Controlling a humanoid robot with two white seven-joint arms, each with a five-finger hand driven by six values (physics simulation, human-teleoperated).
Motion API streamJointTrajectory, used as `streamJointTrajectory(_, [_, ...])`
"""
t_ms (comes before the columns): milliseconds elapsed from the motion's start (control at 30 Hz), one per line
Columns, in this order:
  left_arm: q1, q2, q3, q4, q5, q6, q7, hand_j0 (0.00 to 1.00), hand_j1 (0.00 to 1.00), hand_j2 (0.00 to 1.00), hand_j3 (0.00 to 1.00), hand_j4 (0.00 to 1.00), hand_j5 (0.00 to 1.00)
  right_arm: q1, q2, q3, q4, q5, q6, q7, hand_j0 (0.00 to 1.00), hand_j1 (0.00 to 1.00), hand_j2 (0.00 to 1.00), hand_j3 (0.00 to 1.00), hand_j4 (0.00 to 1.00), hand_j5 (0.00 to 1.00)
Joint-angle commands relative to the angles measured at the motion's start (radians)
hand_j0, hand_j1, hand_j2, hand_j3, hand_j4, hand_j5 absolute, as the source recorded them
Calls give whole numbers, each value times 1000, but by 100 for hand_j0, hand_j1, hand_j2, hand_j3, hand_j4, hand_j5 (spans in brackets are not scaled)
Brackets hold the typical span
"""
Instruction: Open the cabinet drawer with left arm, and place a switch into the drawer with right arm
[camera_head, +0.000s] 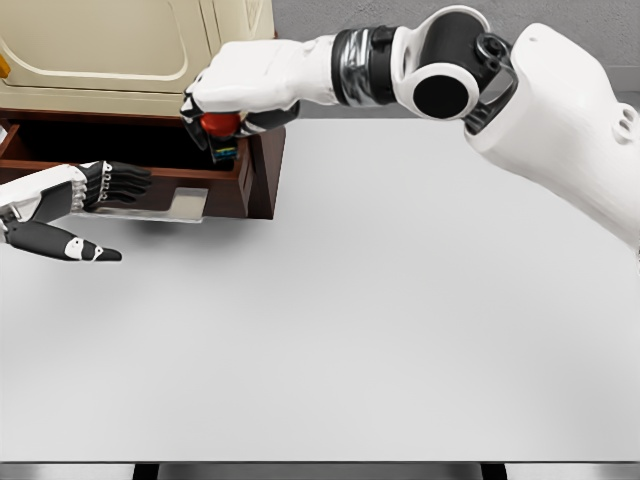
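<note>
right hand (235, 100) over the open drawer (140, 165), fingers curled around the red switch (220, 127).
left hand (85, 195) spread by the drawer front; cabinet (120, 50) cut off at top, switch mostly hidden; white table (380, 320).

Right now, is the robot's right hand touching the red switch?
Touching. In the head view, the right hand has its fingers curled around the red switch, holding it over the open drawer; no gap shows between them.

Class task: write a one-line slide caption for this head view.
Right hand holds the red-topped switch over the open drawer; left hand rests at its front.
</note>
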Motion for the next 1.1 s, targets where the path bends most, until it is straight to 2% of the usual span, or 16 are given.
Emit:
streamJointTrajectory(0, [0, 4, -23, 28, -117, 14, 4, 85, 85, 85, 85, 85, 85, -2, 26, 16, 25, 1, 2, 0, 48, 48, 48, 48, 48, 48])
streamJointTrajectory(400, [22, 4, -23, 28, -117, 13, 4, 85, 85, 85, 85, 85, 85, -25, 83, 36, 142, 33, -10, 0, 46, 46, 46, 46, 46, 46])
streamJointTrajectory(767, [23, 4, -27, 28, -114, 14, 1, 85, 85, 85, 85, 85, 85, -34, 120, 47, 177, 33, -10, 0, 49, 49, 49, 49, 49, 49])
streamJointTrajectory(800, [25, 4, -27, 28, -116, 14, 1, 85, 85, 85, 85, 85, 85, -35, 124, 48, 179, 33, -9, 0, 54, 54, 54, 54, 54, 54])
streamJointTrajectory(900, [25, 3, -26, 28, -114, 14, 1, 85, 85, 85, 85, 85, 85, -35, 127, 57, 196, 34, 2, 0, 99, 99, 99, 99, 99, 99])
streamJointTrajectory(1067, [25, 3, -26, 28, -116, 14, 1, 85, 85, 85, 85, 85, 85, -38, 121, 57, 194, 33, -7, 0, 100, 100, 100, 100, 100, 100])
